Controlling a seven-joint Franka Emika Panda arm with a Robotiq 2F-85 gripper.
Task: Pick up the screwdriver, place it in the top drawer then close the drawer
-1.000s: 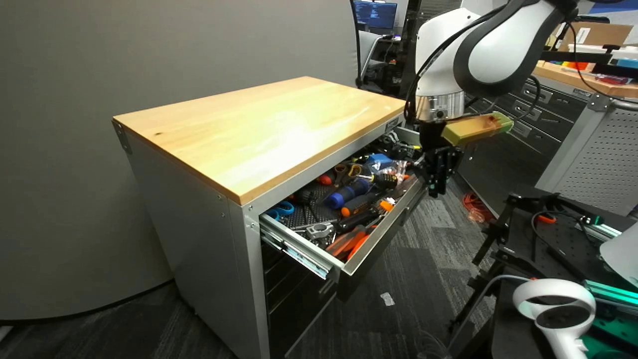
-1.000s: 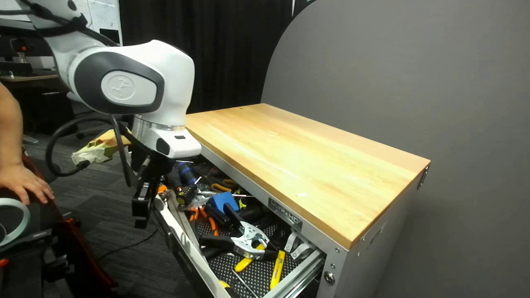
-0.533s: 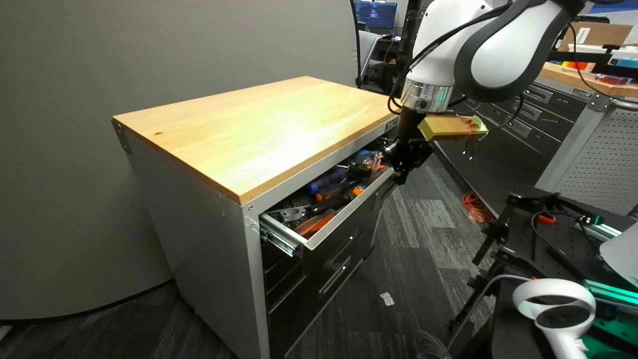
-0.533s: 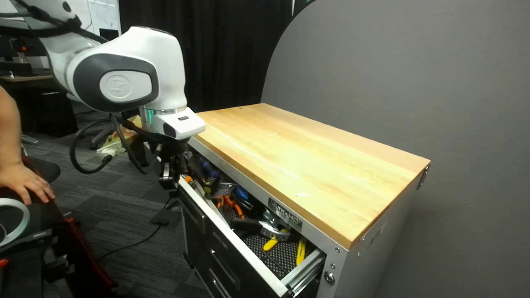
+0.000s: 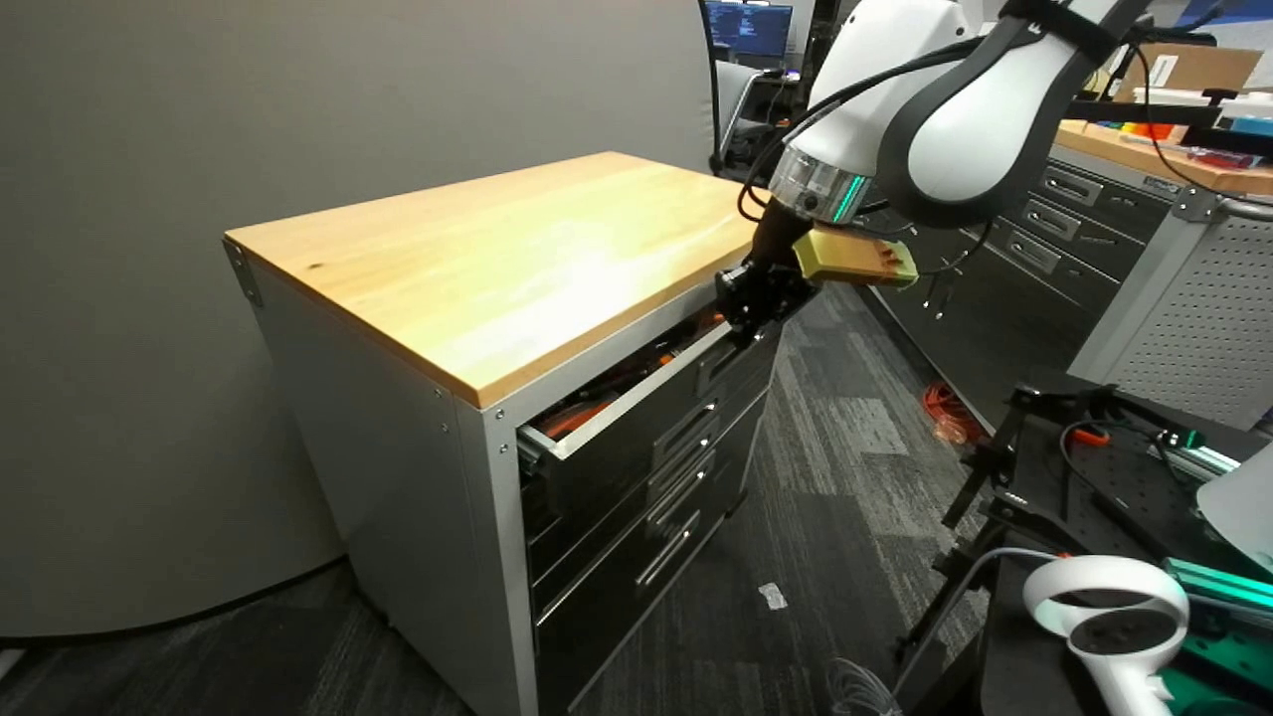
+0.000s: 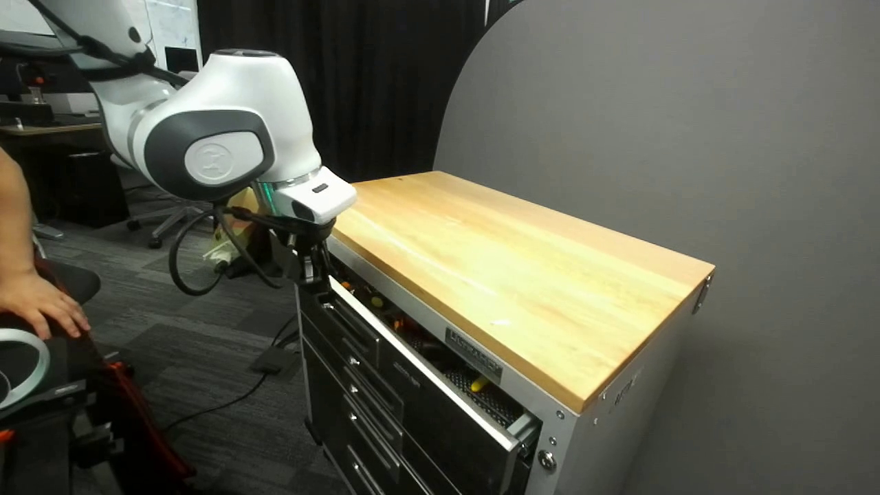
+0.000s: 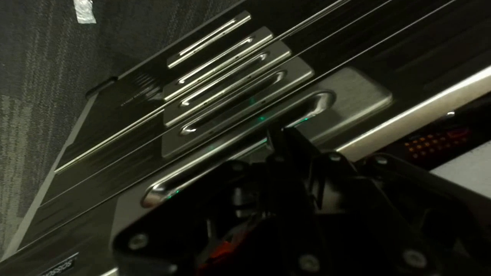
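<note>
The top drawer [image 5: 636,413] is partly pulled out of the cabinet, with a narrow opening along its rim [image 6: 440,375]. My gripper [image 5: 744,328] is at the drawer's front, near its far end in this exterior view; it also shows in an exterior view [image 6: 315,280]. In the wrist view the fingertips [image 7: 279,134] are together over the silver handle, with nothing seen between them. A dark stubby handle with yellowish dots, apparently the screwdriver [image 7: 427,143], lies inside the drawer behind the rim. Its end shows in an exterior view [image 6: 377,302]. The rest is hidden.
The wooden cabinet top [image 5: 517,268] overhangs the drawer just behind the gripper. Lower drawers [image 5: 617,597] are shut. A black cart [image 5: 1094,477] with a white controller [image 5: 1109,607] stands in front. A person's arm [image 6: 27,275] is at the edge of an exterior view.
The top drawer has slid well inward, and its opening has narrowed. My gripper has moved toward the cabinet along with the drawer front, and the wrist has tilted. More tools inside are hidden.
</note>
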